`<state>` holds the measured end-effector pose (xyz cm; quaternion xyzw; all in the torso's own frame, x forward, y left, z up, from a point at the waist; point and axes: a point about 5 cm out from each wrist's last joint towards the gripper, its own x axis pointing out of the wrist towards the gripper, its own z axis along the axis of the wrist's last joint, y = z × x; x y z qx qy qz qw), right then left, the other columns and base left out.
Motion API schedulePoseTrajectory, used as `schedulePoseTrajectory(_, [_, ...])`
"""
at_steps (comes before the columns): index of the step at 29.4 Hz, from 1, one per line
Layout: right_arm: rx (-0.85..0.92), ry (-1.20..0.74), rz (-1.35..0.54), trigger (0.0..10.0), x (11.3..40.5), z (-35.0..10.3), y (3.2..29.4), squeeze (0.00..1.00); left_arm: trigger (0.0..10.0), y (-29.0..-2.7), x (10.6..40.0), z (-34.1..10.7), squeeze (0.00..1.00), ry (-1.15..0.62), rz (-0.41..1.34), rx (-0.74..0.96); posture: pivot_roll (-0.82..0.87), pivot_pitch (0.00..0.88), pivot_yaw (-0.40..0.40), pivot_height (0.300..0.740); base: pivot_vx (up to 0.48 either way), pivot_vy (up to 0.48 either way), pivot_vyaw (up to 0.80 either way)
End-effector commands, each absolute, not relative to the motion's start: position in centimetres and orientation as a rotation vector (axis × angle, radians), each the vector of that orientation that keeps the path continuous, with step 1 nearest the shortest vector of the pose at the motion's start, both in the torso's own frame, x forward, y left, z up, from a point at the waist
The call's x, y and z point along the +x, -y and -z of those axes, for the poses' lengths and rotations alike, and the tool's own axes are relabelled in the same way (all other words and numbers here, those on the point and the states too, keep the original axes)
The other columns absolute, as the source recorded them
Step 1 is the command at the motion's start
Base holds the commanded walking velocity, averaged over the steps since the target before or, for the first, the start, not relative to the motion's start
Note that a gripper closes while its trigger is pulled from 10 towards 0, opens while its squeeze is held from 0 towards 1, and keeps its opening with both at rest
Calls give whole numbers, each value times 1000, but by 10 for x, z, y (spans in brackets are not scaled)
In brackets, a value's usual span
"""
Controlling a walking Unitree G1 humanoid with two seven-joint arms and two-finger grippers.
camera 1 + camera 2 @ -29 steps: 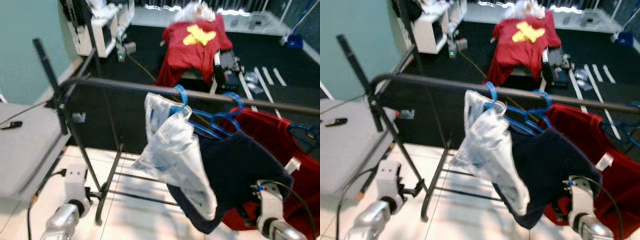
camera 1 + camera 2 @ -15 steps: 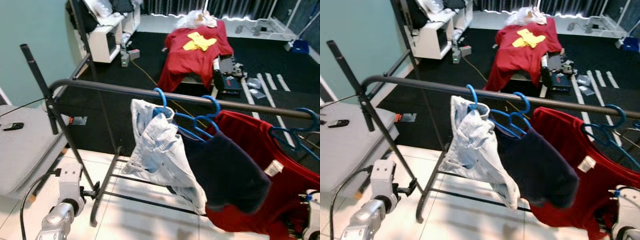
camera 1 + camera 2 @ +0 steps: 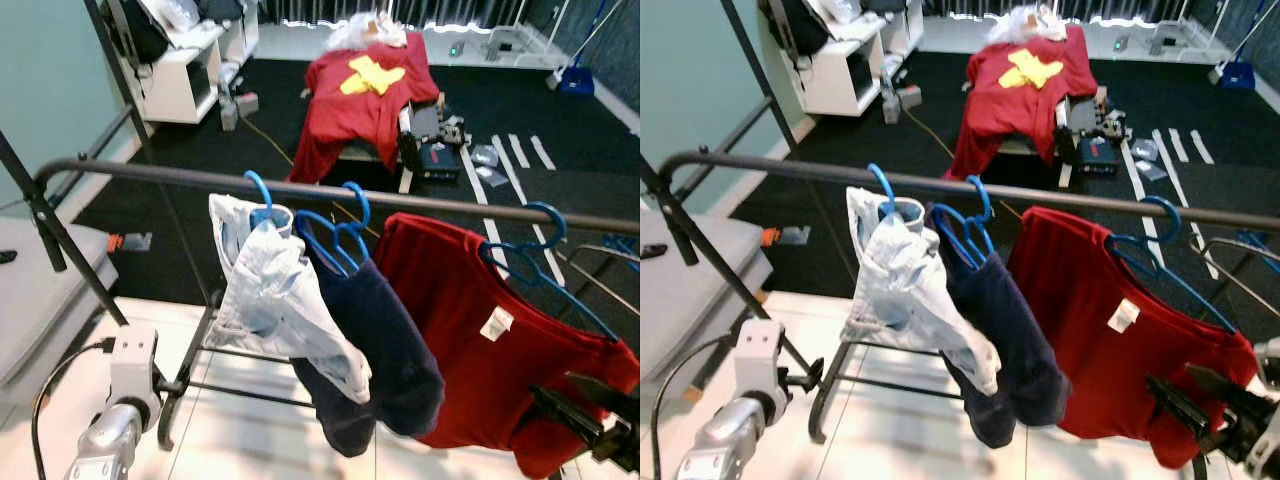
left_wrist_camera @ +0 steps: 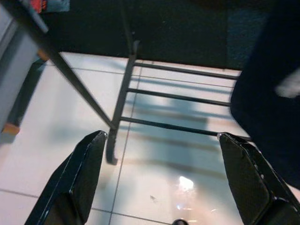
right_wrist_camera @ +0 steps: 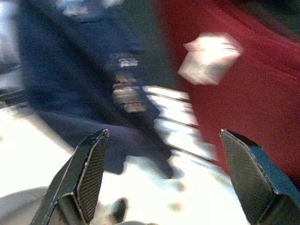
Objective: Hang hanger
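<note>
Left eye view takes in a room with white floor tiles [image 3: 270, 440] close by and black carpet [image 3: 560, 180] beyond, where a red garment with a yellow patch [image 3: 360, 85] is draped at 12 o'clock and a white shelf unit [image 3: 185, 85] stands at 10 o'clock. A dark garment rail [image 3: 150, 173] crosses the middle on a black frame. The right hand [image 3: 590, 405], at 4 o'clock, has its black fingers spread open and holds nothing; it sits just beside the hem of the red shirt [image 3: 470, 350]. The left hand [image 4: 164, 180] hangs open and empty over the tiles by the rail's foot. On the rail the blue hanger [image 3: 535, 265] carries the red shirt at 3 o'clock; other blue hangers carry a navy garment [image 3: 375, 345] and a pale blue garment [image 3: 275, 295] at centre
</note>
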<state>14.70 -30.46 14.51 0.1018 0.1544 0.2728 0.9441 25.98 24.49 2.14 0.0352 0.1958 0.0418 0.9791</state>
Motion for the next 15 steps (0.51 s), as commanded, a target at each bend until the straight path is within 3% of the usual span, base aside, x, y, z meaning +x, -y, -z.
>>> schedulePoseTrajectory(1, [239,-284,-639,10000,146,-152,291,0,10000,-248,256,-16,0,-421,-92,89,-36,94,-8,740,0,0,0])
schedulePoseTrajectory(7, [243,-195,-696,10000,158,-167,275,0,10000,-249,256,-16,0,-422,-93,102,-36,94,-8,740,0,0,0])
schedulePoseTrajectory(11, [171,-60,-677,10000,188,-192,260,0,10000,-250,259,-17,0,-414,-107,107,-28,90,-1,740,0,0,0])
schedulePoseTrajectory(15, [111,-67,-653,10000,209,-197,252,0,10000,-250,260,-18,0,-408,-111,105,-26,88,-2,740,0,0,0])
